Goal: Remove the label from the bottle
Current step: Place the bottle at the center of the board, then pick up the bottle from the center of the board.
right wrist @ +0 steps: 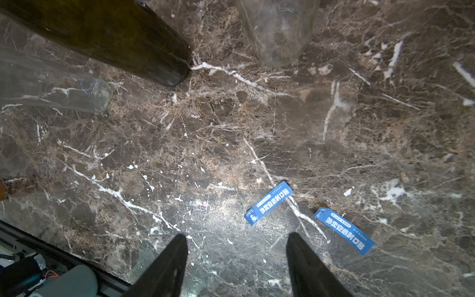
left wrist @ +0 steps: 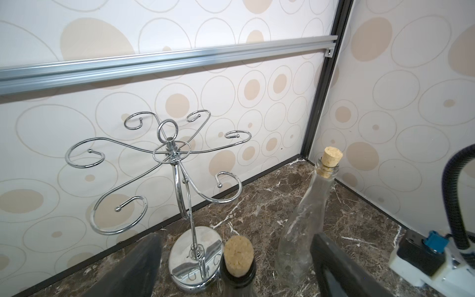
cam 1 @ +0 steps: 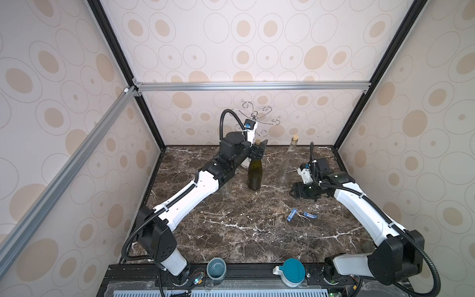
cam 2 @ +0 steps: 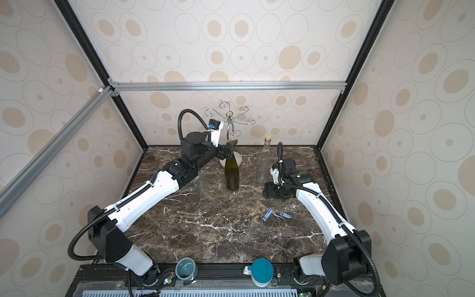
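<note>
A dark green bottle (cam 1: 255,174) with a cork (left wrist: 238,253) stands upright mid-table, also in a top view (cam 2: 231,172). My left gripper (left wrist: 234,236) is open, its jaws wide on either side of the corked neck and clear of it; in both top views it sits at the bottle's top (cam 1: 259,149) (cam 2: 230,147). Two blue labels (right wrist: 268,203) (right wrist: 343,231) lie flat on the marble at the front right (cam 1: 291,214) (cam 1: 310,215). My right gripper (right wrist: 236,236) hangs open and empty above the table, near the labels (cam 1: 298,191).
A clear corked bottle (cam 1: 289,162) (left wrist: 305,226) stands right of the green one. Another clear bottle (cam 1: 226,191) stands by the left arm. A chrome wire rack (left wrist: 169,154) stands at the back wall. A teal cup (cam 1: 216,268) and a lidded jug (cam 1: 291,275) sit past the front edge.
</note>
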`<action>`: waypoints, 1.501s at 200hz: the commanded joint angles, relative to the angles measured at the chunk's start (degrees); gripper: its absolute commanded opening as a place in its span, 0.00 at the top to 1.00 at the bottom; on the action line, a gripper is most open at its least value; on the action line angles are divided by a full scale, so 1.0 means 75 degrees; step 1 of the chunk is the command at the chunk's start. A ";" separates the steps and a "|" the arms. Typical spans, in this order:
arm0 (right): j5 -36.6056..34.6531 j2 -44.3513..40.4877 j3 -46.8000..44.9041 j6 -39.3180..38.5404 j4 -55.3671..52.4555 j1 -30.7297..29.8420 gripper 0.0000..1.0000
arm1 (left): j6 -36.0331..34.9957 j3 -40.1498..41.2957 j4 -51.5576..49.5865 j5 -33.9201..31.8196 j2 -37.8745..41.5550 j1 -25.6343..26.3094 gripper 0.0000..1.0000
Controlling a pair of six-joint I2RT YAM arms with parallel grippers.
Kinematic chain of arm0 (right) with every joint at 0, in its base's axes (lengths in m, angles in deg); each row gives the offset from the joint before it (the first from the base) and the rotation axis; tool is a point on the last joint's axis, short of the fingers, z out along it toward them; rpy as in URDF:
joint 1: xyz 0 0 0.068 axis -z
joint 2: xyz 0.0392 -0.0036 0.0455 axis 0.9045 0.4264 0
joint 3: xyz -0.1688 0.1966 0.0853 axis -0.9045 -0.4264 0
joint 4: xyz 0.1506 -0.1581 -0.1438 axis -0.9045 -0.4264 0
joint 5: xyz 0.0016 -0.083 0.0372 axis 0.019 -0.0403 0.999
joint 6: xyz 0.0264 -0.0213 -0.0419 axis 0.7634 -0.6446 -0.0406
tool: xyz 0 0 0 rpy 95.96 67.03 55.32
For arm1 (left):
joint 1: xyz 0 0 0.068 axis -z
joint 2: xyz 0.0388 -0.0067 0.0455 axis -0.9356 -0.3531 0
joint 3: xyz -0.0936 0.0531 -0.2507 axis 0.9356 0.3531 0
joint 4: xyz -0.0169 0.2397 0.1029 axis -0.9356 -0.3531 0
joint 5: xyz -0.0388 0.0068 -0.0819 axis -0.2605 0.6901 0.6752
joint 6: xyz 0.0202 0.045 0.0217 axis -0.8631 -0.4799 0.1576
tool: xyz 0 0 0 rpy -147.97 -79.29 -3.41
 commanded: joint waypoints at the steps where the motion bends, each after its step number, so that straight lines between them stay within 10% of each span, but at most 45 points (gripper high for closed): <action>1: 0.0298 -0.0097 0.0331 -0.0195 -0.0098 0.0024 0.33 | -0.0052 0.0246 -0.0055 -0.0200 0.0415 -0.0034 0.05; 49: 0.0862 -0.0026 0.0709 -0.0075 0.0035 0.0030 0.26 | -0.0229 0.0751 -0.0161 -0.0507 0.1045 -0.0048 0.00; 78: 0.0933 0.0084 0.0902 -0.0044 -0.0139 -0.0010 0.00 | -0.0208 0.0918 -0.0256 -0.0609 0.1388 -0.0080 0.00; 300: 0.0944 -0.0021 0.0512 -0.0097 0.0460 -0.0441 0.02 | 0.0261 0.3625 -0.1583 0.0785 0.3517 -0.1463 0.00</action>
